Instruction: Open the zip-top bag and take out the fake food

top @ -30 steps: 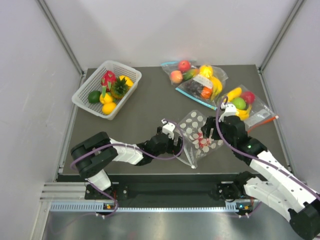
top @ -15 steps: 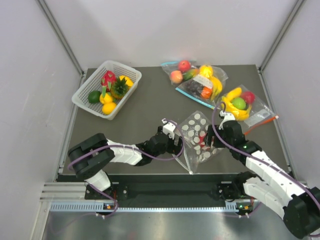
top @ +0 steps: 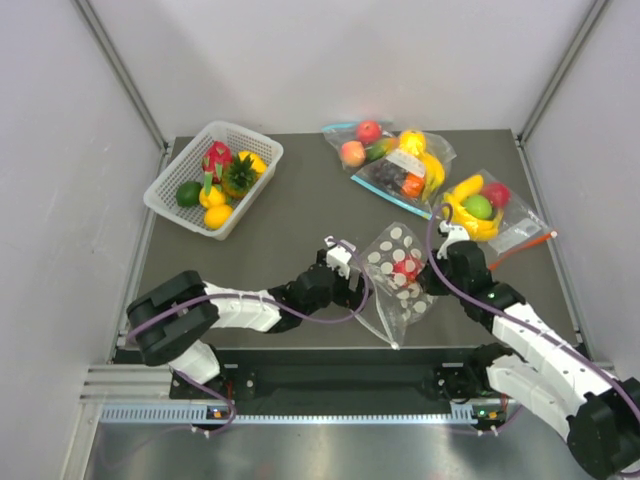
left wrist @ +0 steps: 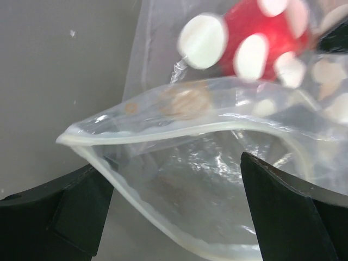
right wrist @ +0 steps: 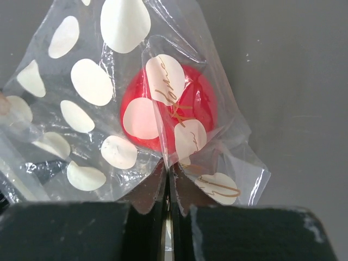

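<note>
Near the table's [top: 290, 225] near edge, between the two arms, lies the dotted bag [top: 388, 312], its mouth turned left and its sealed end right. The left gripper [top: 358, 288] is fully released: in the left wrist view its two dark fingers [left wrist: 60, 212] stand wide apart on either side of the bag's open mouth [left wrist: 179, 128], whose zip rim bows into a loop between them; contact between fingers and rim cannot be confirmed. The right gripper [right wrist: 167, 182] is clenched on a fold of the bag's film, jaws pressed together just below a red piece [right wrist: 174, 117] enclosed in the plastic. From above, the red piece [top: 406, 266] sits in the bag's far half, just beside the right gripper's tip. A white basket [top: 181, 161] holding fruit stands at the far left corner, well apart from the bag. Three other filled bags lie at the far side and right: two with blue strips [top: 395, 160], one with a red-orange strip [top: 490, 210].
</note>
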`<state>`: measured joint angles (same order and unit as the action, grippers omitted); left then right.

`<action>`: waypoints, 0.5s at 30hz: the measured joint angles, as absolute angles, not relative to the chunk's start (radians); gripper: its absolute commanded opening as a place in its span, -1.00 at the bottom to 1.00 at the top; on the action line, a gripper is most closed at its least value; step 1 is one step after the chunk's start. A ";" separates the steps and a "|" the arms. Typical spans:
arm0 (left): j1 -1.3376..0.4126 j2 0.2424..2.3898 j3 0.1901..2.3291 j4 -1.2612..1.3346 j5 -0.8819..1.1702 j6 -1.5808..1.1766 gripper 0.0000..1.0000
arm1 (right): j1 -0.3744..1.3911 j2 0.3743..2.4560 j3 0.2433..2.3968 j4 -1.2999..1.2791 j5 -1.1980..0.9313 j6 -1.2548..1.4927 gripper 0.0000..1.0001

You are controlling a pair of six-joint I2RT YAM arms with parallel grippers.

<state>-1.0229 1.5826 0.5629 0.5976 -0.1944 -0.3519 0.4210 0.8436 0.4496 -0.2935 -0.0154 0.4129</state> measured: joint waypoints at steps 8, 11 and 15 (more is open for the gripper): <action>-1.048 1.403 0.562 0.583 -0.167 -0.313 0.98 | 0.421 0.760 0.450 -0.308 -0.050 0.432 -1.00; -1.057 1.374 0.562 0.576 -0.157 -0.311 0.98 | 0.421 0.746 0.454 -0.307 -0.058 0.446 -0.99; -1.063 1.380 0.562 0.533 -0.155 -0.312 0.98 | 0.421 0.732 0.455 -0.308 -0.057 0.456 -1.00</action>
<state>-1.0630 1.3800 0.5625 0.5331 -0.1547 -0.3119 0.4206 0.7322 0.4549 -0.3080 -0.0574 0.4564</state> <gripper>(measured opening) 0.991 0.005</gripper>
